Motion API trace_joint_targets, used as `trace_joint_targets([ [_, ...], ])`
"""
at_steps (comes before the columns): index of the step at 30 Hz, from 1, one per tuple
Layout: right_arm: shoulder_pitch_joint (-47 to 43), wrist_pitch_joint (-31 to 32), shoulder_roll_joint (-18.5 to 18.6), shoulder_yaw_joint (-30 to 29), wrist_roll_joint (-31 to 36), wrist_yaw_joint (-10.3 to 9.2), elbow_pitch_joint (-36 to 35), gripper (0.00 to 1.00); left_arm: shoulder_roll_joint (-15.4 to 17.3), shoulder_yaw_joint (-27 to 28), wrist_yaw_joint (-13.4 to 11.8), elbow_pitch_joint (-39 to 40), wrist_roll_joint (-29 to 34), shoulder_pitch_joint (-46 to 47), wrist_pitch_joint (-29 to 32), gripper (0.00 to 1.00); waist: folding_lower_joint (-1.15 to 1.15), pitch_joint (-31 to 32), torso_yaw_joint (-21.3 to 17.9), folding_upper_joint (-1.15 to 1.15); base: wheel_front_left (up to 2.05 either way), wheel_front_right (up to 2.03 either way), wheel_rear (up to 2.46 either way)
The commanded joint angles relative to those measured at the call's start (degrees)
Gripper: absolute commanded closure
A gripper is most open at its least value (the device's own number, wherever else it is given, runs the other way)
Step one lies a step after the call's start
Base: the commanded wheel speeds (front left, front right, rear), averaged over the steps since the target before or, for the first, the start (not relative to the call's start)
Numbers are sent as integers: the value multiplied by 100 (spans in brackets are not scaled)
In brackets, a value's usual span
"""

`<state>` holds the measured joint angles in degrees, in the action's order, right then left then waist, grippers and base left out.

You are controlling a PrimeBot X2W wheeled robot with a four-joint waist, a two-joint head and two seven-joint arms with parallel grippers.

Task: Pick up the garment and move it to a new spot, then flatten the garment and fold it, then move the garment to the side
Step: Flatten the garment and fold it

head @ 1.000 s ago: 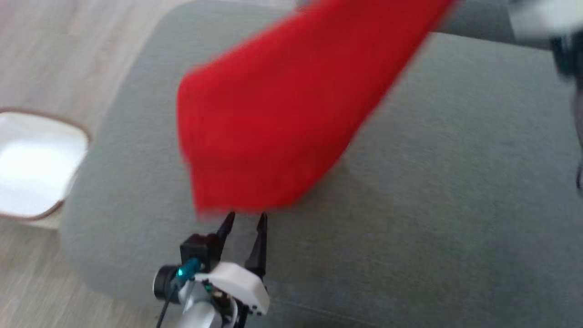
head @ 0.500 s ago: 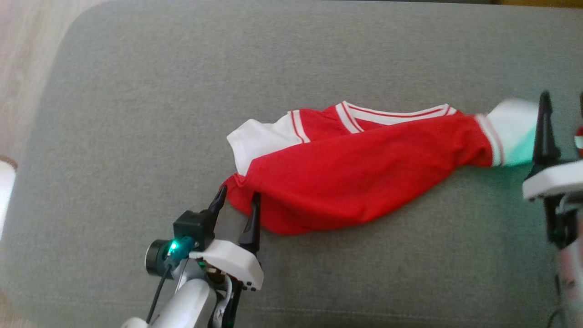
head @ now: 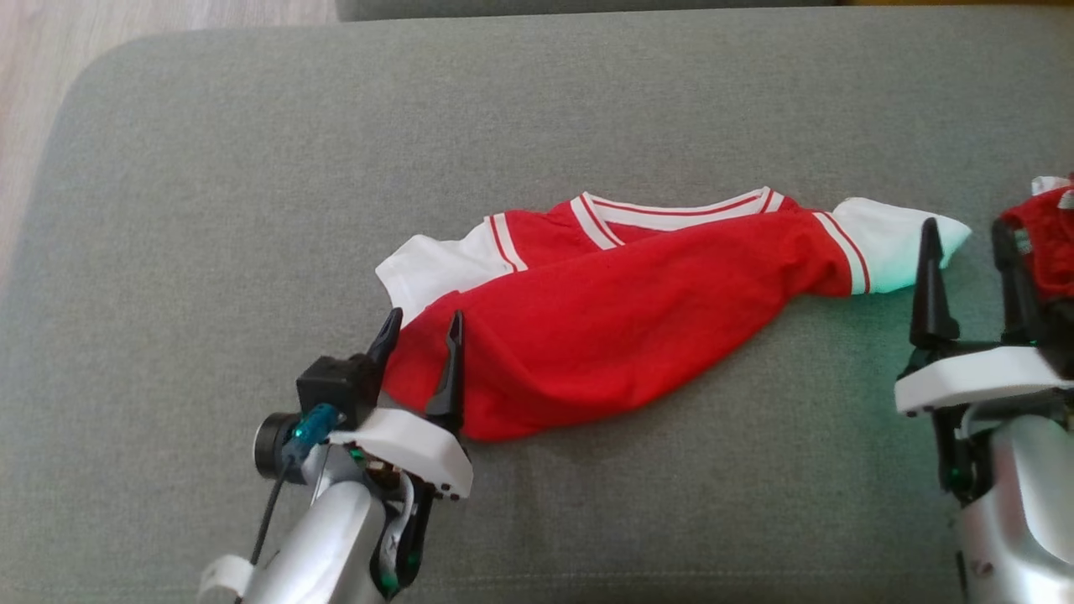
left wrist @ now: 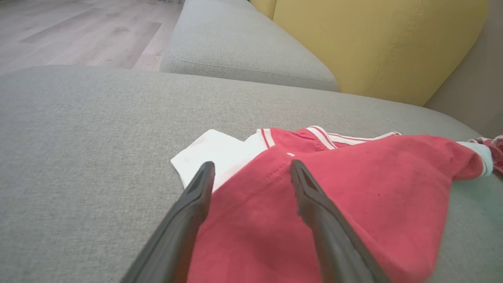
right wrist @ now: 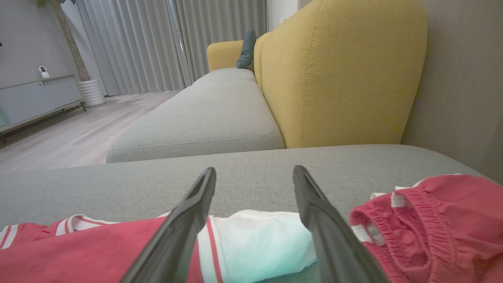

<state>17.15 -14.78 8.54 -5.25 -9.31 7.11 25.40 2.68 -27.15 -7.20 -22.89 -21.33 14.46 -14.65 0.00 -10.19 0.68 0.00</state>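
The garment (head: pixel 629 335) is a red shirt with white sleeves and a striped collar. It lies rumpled and slanted across the middle of the grey cushion (head: pixel 210 210). My left gripper (head: pixel 424 319) stands open over the shirt's lower left corner, with red cloth (left wrist: pixel 353 188) under and between its fingers (left wrist: pixel 196 196) in the left wrist view. My right gripper (head: pixel 963 226) is open at the shirt's right end. The white sleeve (right wrist: pixel 267 243) lies loose on the cushion between its spread fingers (right wrist: pixel 196 204).
A second red piece with an elastic band (right wrist: pixel 432 224) lies bunched at the cushion's right edge (head: pixel 1049 243), beside my right gripper. A yellow backrest (right wrist: pixel 338 70) rises behind. Another grey seat (right wrist: pixel 204 118) runs beyond it, with wood floor (head: pixel 33 84) to the left.
A second ago the shirt hung blurred in the air; now it lies on the cushion. My right gripper has opened and let go of the sleeve. The head camera has shifted.
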Motion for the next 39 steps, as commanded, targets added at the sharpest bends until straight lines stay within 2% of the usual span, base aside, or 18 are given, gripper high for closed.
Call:
trace_joint_targets([
  [1,73,-21,-4,158,32,37,-205,0,20,200,23,168,-36,235,-35,0,0,21,-15,0,0,0,0],
  [5,60,-21,-19,200,14,37,-217,0,20,315,43,281,-79,436,-35,0,0,50,-25,0,0,0,0],
  [8,54,-22,-57,251,23,37,-207,0,20,400,50,35,-36,743,-35,0,0,65,-38,0,0,0,0],
  [11,80,-22,-99,360,16,37,-192,0,32,415,86,-774,-23,1202,42,0,0,60,-103,0,0,0,0],
  [18,174,-22,-124,625,-54,37,-171,0,118,393,194,-2375,-43,2314,792,0,0,-76,-361,0,0,0,0],
  [27,240,-22,-89,759,-149,37,-128,0,58,139,418,-3824,-152,2688,1540,0,0,-198,-600,0,0,0,0],
  [28,245,-22,-83,759,-158,37,-130,0,53,113,475,-3891,-167,2706,1533,16,0,-209,-609,0,0,0,0],
  [29,248,-22,-81,747,-166,37,-130,0,49,56,514,-3940,-140,2737,1501,100,0,-216,-615,0,0,0,0],
  [33,241,-22,-67,690,-185,37,-137,0,38,-72,614,-3955,-94,2897,1360,100,0,-217,-590,0,0,0,0],
  [39,190,-22,-156,602,-197,37,-145,0,86,-243,723,-3795,81,3603,1109,100,0,-104,-540,0,0,0,0],
])
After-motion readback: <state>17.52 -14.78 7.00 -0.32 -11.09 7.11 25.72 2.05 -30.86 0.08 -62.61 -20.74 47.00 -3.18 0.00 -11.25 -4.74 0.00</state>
